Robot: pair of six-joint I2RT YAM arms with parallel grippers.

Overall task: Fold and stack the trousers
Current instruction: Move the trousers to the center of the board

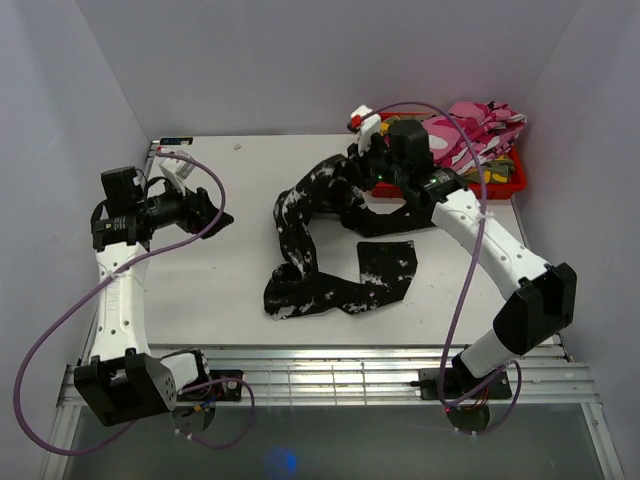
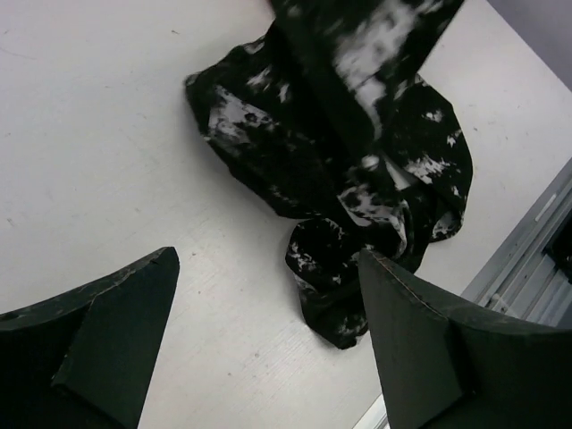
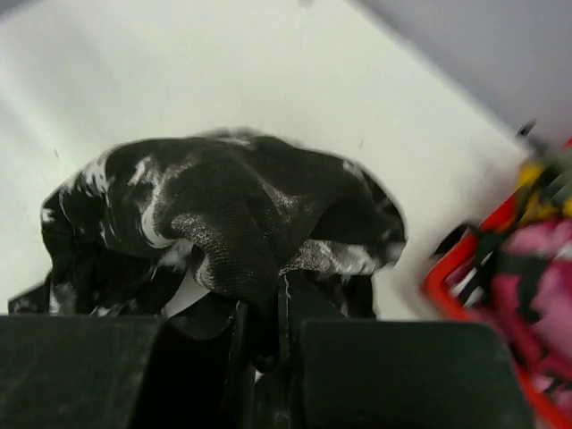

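Note:
Black trousers with white splotches (image 1: pixel 330 255) lie crumpled across the middle of the white table. My right gripper (image 1: pixel 372 172) is shut on a fold of them at their far end; in the right wrist view that cloth (image 3: pixel 232 232) bunches up between the closed fingers. Over the table's left side, well apart from the cloth, my left gripper (image 1: pixel 215 212) stands open and empty. Its two dark fingers (image 2: pixel 98 331) frame bare table in the left wrist view, with the black trousers (image 2: pixel 349 170) beyond them. Pink-white camouflage trousers (image 1: pixel 470 130) sit in the red basket (image 1: pixel 505 180).
The red basket stands at the back right corner, close to my right gripper, and shows at the right edge of the right wrist view (image 3: pixel 456 295). A metal rail (image 1: pixel 330 375) runs along the table's near edge. White walls close in the back and sides.

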